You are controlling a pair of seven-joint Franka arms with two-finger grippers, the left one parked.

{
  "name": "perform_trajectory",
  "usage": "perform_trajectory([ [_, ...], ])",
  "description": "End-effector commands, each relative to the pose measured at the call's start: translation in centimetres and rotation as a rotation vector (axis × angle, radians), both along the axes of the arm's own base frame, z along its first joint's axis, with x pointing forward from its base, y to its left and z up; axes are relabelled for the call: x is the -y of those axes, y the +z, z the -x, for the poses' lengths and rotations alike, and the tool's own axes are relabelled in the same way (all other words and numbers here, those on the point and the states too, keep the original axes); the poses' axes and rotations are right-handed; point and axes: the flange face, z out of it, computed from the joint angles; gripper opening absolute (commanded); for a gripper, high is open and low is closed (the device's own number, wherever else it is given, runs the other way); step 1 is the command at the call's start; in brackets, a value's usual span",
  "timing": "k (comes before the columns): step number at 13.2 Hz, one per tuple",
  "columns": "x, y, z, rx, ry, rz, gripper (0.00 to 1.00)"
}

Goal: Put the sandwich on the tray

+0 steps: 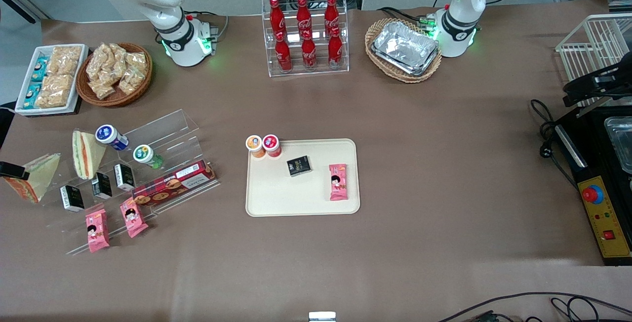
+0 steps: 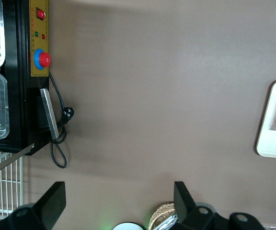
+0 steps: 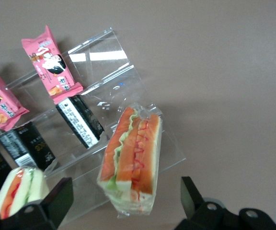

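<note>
The sandwich (image 1: 37,176) is a pale beige wedge in clear wrap. It leans at the end of the clear acrylic shelf (image 1: 163,134), toward the working arm's end of the table. In the right wrist view the sandwich (image 3: 131,163) shows its orange-red and green layered edge. My gripper (image 3: 124,187) is open just above it, with one finger (image 3: 56,199) on each side and not touching. In the front view only a black part of the gripper (image 1: 12,170) shows, over the sandwich. The cream tray (image 1: 276,198) lies flat at the table's middle.
A second, greener wedge (image 1: 88,154) stands on the shelf beside the sandwich. The shelf also holds black boxes (image 1: 72,197), pink packets (image 1: 97,230), a biscuit box (image 1: 174,183) and two small cups. On the tray are a black box (image 1: 299,165), a pink packet (image 1: 338,181) and two cups (image 1: 264,145).
</note>
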Motion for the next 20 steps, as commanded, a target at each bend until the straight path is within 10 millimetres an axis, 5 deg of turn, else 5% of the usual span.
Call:
perform_trajectory([
  [1,-0.2,-2.5,0.7,0.009,0.022,0.012,1.0],
  [5,-0.2,-4.4,1.1,0.021,0.025,0.018,0.94],
  [11,0.0,-4.1,1.0,0.017,0.067,0.017,0.38],
  [12,0.1,-3.7,1.0,0.022,0.075,0.021,0.37],
  [17,-0.9,2.4,-0.5,-0.009,0.096,-0.003,0.37],
  [20,-6.9,6.7,-3.1,-0.029,0.186,-0.014,0.37],
])
